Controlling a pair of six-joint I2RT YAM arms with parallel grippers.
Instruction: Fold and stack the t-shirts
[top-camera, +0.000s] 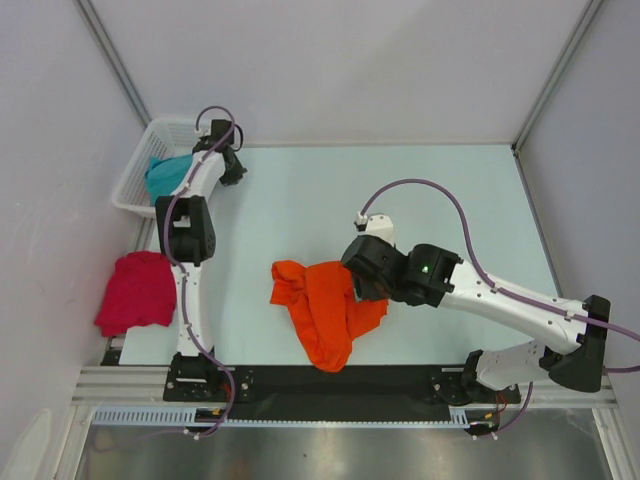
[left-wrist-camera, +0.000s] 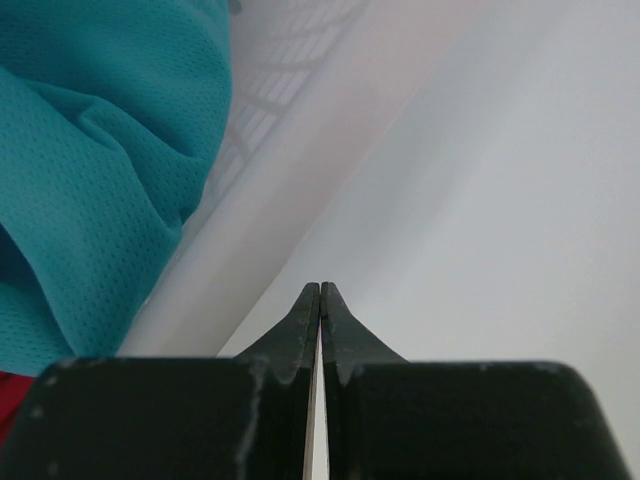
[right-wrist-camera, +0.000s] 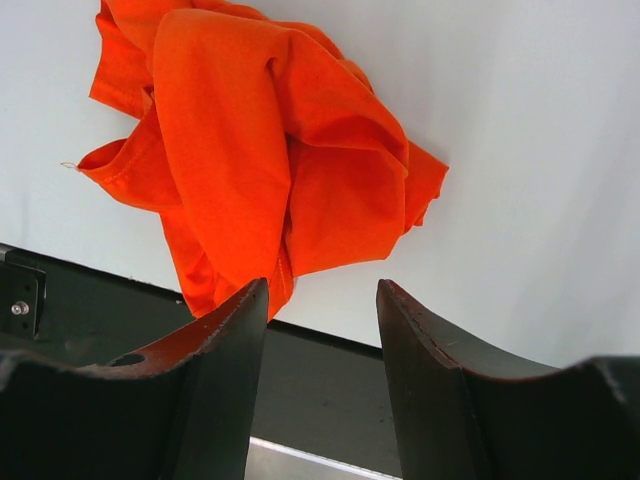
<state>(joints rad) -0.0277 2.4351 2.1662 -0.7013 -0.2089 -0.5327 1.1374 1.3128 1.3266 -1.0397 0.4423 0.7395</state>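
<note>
The orange t-shirt (top-camera: 322, 308) lies crumpled near the table's front edge; it also shows in the right wrist view (right-wrist-camera: 260, 150). My right gripper (right-wrist-camera: 322, 285) is open and empty, hovering just over the shirt's right side (top-camera: 362, 288). A teal t-shirt (top-camera: 166, 175) sits bunched in the white basket and fills the left of the left wrist view (left-wrist-camera: 90, 170). A crimson pink t-shirt (top-camera: 138, 291) lies heaped at the table's left edge. My left gripper (left-wrist-camera: 320, 288) is shut and empty, beside the basket at the far left (top-camera: 232, 166).
The white lattice basket (top-camera: 138, 168) stands at the far left corner, and its wall shows in the left wrist view (left-wrist-camera: 275, 85). A black strip (top-camera: 400, 385) runs along the near edge by the arm bases. Grey walls enclose the table.
</note>
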